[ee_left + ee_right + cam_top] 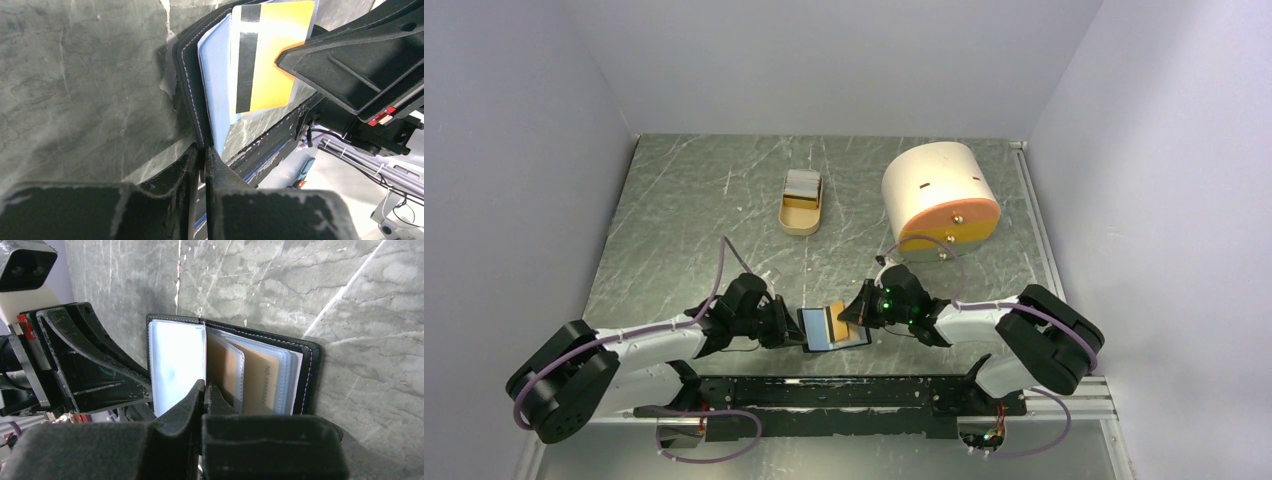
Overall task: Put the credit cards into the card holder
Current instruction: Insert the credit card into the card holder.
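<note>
My left gripper point(204, 150) is pinched tight on one edge of the small black bifold card holder point(186, 85), which stands open between my two arms. My right gripper point(204, 388) is clamped on a yellow-orange, black-striped plastic credit card point(272, 60) lying against the holder's blue-grey pockets. I cannot tell whether the card's far edge sits inside a sleeve.

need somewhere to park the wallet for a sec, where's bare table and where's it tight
Bare table lies left of the tan tray, out to the left wall, and in a narrower strip between tray and cream cylinder. Crowded: near centre, where the left gripper clamps the card holder and the right gripper holds a yellow card against it.
</note>
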You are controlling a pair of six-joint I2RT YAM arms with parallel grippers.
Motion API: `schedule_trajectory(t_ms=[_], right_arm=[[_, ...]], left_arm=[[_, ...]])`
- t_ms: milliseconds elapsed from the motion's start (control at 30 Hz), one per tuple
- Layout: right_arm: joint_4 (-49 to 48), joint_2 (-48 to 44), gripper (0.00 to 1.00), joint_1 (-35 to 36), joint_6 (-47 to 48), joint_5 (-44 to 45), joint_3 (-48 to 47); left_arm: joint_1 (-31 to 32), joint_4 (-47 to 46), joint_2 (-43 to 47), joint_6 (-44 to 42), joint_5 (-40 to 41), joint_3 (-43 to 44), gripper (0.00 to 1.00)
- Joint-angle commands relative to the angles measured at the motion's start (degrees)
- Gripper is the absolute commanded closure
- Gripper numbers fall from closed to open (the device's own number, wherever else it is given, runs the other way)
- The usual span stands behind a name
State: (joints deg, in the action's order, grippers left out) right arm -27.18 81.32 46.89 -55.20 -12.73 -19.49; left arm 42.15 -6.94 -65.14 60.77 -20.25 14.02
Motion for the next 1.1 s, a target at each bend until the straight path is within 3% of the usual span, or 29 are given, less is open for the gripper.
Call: schedule_trajectory(t_ms=[0,467,600,700,1067], right_arm=[[0.5,0.0,1.00,0.2,0.6,-1.0,1.2],[-10.7,5.1,1.00,0.2,-4.6,-7.2,3.2],[-6.1,5.0,0.95,0.2,-2.4,-5.7,1.9],[-3.1,4.4,1.00,0.1,-1.2,-5.5,1.4],[4.2,6.0,1.00,-0.9,4.0,-5.9,-0.8]], left_arm=[[0.1,-3.0,-0.8,-0.6,-1.3,-0.7,0.87],[0.1,-2.6,-1.6,-0.8,-0.7,-0.5,0.91],[0.1,-2.3,-1.8,-1.0,-0.6,-0.3,0.91],[0.1,-1.8,-2.0,-1.2,-0.3,0.0,0.91],[0.1,-0.8,-3.5,-2.2,-0.3,1.5,0.91]])
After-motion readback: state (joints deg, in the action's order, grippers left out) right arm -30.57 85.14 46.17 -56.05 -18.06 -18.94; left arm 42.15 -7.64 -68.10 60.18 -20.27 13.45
